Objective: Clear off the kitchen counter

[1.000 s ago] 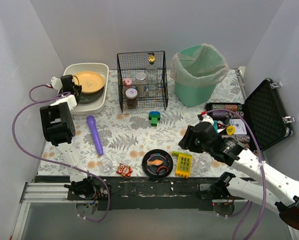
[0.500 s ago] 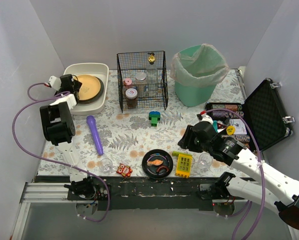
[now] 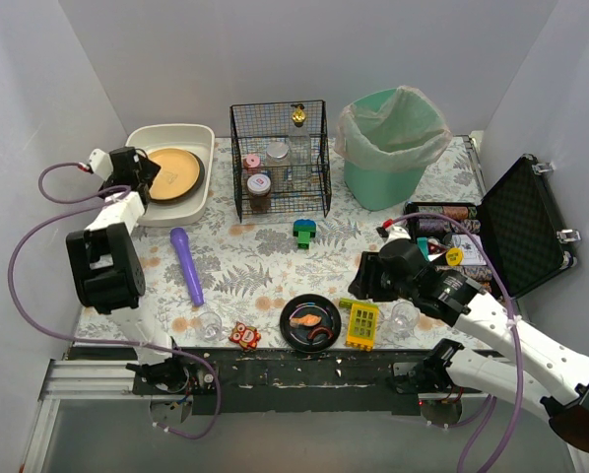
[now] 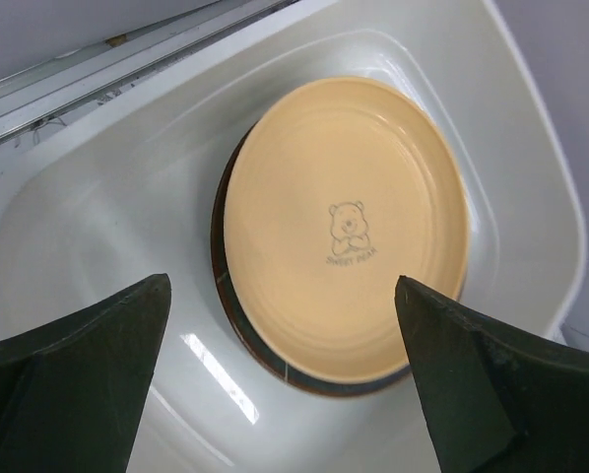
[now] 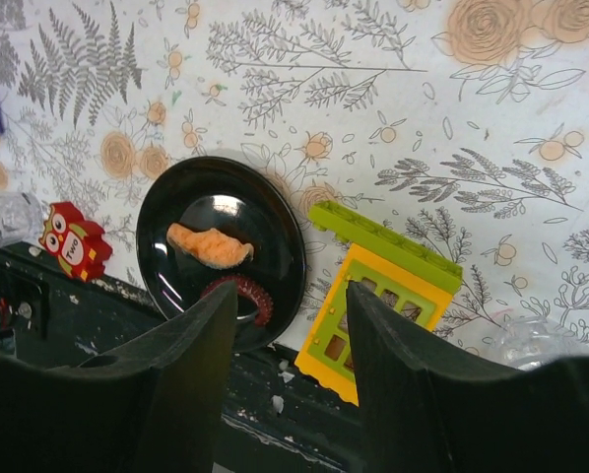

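While both arms hang over it, the counter (image 3: 255, 261) fills the middle of your top view, its black front edge at 6 o'clock just beyond the arm bases. Your right pincer (image 5: 293, 301) hovers near that edge at about 5 o'clock, jaws partly apart and holding nothing. Below it you see a black plate (image 5: 270, 232) with an orange piece (image 5: 209, 246) and a dark red ring (image 5: 243, 294) on it. A yellow block (image 3: 361, 323) lies just beside the plate at its 3 o'clock. An owl (image 3: 243, 335) sits at the plate's 9 o'clock, with a clear cup (image 3: 209, 323) past it and a second cup (image 3: 404, 315) beyond the block.

Further in, a purple tool (image 3: 187, 264) lies at 8 o'clock and a green block (image 3: 303, 233) near the centre. An open black case (image 3: 531, 222) stands at 3 o'clock.

At the back, a wire basket (image 3: 275, 103) with jars (image 3: 259, 189) is at 12 o'clock, a green bin (image 3: 388, 187) at 1 o'clock and a white tub (image 4: 88, 227) at 10 o'clock. Your left pincer (image 4: 280, 296) is over the tub, jaws spread wide and empty. A yellow plate (image 4: 344, 227) rests on a dark plate (image 4: 219, 256) in the tub beneath it.
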Tool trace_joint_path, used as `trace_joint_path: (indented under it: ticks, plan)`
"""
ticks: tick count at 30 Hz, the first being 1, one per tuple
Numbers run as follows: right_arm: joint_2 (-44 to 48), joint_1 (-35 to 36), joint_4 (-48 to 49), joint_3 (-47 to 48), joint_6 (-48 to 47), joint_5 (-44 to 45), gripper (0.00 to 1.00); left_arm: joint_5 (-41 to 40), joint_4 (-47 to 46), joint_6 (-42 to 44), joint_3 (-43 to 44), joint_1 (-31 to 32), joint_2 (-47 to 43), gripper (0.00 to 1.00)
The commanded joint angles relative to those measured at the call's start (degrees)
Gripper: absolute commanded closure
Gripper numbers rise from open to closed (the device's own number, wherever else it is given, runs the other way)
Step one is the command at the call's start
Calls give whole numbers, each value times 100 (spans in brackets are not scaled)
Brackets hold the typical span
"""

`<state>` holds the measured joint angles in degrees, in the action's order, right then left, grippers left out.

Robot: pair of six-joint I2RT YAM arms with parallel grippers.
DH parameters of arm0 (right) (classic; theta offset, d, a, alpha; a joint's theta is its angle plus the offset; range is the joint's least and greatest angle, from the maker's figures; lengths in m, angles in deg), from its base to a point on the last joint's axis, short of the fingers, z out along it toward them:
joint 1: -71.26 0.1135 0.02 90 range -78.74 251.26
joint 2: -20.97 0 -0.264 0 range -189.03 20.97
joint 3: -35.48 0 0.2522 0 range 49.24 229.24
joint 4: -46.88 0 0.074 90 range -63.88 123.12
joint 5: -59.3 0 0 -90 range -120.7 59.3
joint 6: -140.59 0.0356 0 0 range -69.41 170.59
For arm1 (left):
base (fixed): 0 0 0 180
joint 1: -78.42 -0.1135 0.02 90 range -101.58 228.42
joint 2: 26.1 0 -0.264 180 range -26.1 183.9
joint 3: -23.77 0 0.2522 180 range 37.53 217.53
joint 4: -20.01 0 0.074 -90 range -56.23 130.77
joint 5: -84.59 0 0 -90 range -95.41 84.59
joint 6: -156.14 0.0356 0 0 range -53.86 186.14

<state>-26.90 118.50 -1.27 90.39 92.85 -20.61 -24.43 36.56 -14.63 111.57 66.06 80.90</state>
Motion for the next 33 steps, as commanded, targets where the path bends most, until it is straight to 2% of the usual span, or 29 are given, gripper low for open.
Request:
trace_joint_path:
  ticks: [1,6,10,14,17,25,33]
  plan:
    - [-256,-13,310,227,-666,-577,44,329,328,44,-713,198,-1416,2]
    - [-748,39,564,262,-965,-964,44,681,564,36,-1952,927,-2726,2]
    - [-1170,101,811,306,-1158,-1351,44,996,863,-289,-2910,1630,-3964,2]
    - [-1496,118,890,280,-1290,-1474,45,1471,1188,-448,-3615,1939,-5002,2]
    - [-1645,118,1144,96,-1273,-1685,47,1805,1487,-343,-3809,2001,-5609,2]
    - [-2041,136,1365,-194,-1185,-1615,54,2798,1708,-272,-4283,2018,-6437,2]
    - [-2533,303,1277,-160,-1071,-1607,56,3247,1576,-281,-4486,2018,-6569,2]
